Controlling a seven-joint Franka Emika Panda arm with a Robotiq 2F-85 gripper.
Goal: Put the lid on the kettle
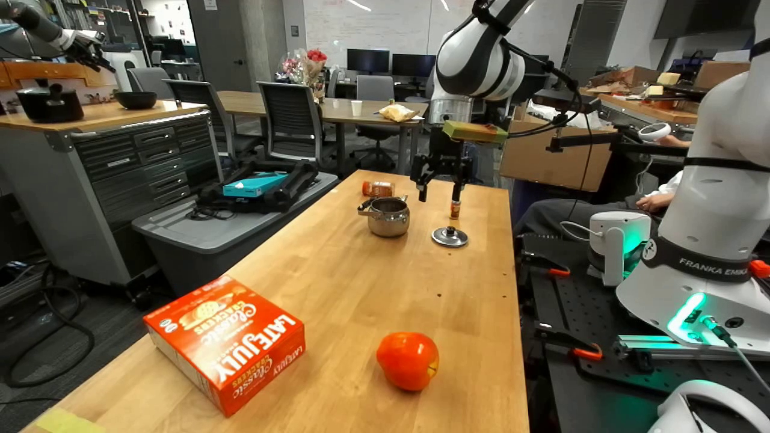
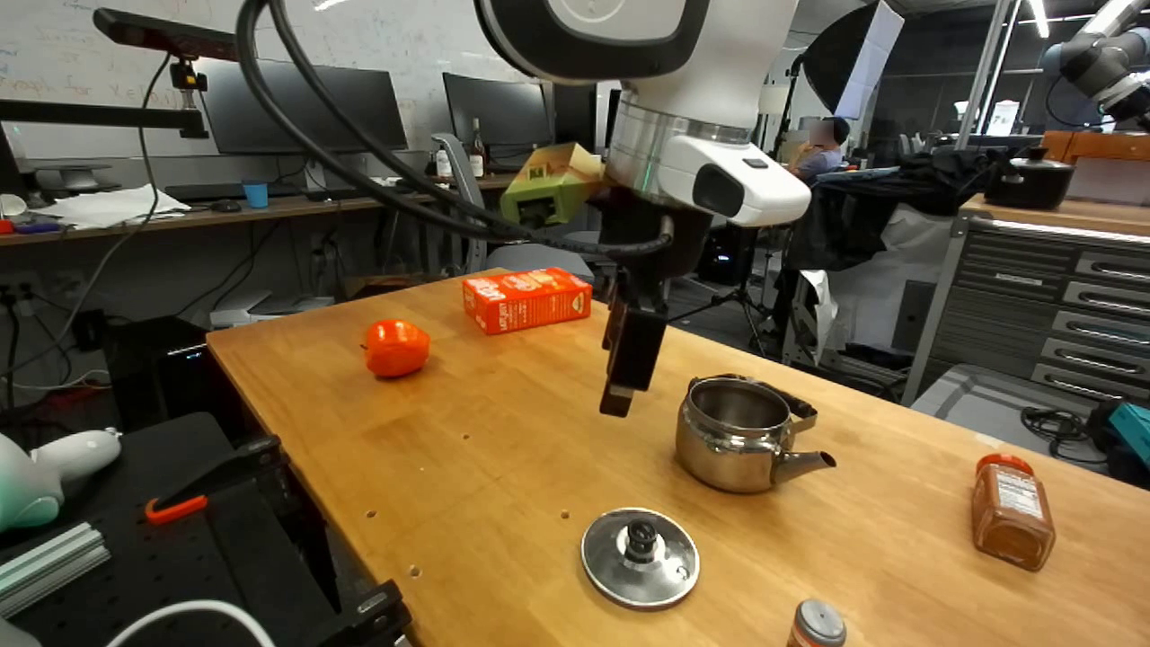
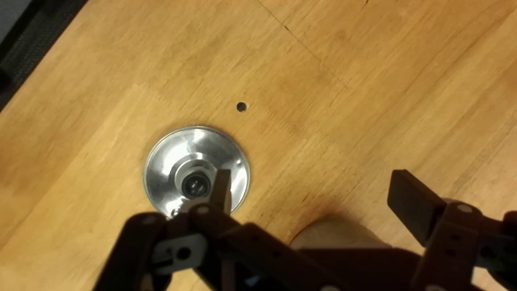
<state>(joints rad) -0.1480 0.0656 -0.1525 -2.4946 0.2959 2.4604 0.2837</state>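
Silver spout (image 2: 802, 465), both exterior views only

Exterior views bright, whiteboard (image 1: 373, 30) glare-streaked; wrist view warm-toned, lid (image 3: 194, 176) glinting, jaws dark, slightly blurred.

The kettle lid (image 2: 620, 580) is a round, shiny metal disc with a black knob (image 2: 641, 536) set within a concentric ring at its centre and a tiny hole near its edge. It lies flat, knob up, below the gripper (image 1: 440, 197) and apart from it; in the wrist view one finger (image 3: 219, 189) hides part of its rim, with the knob just beside that finger. The kettle (image 2: 726, 451), squat and polished silver, stands upright, its round mouth uncovered, with a short spout (image 2: 802, 465) and a handle (image 2: 800, 410) sitting low beside the rim. It is off to one side of the gripper and lower than it, near the lid and apart from it.
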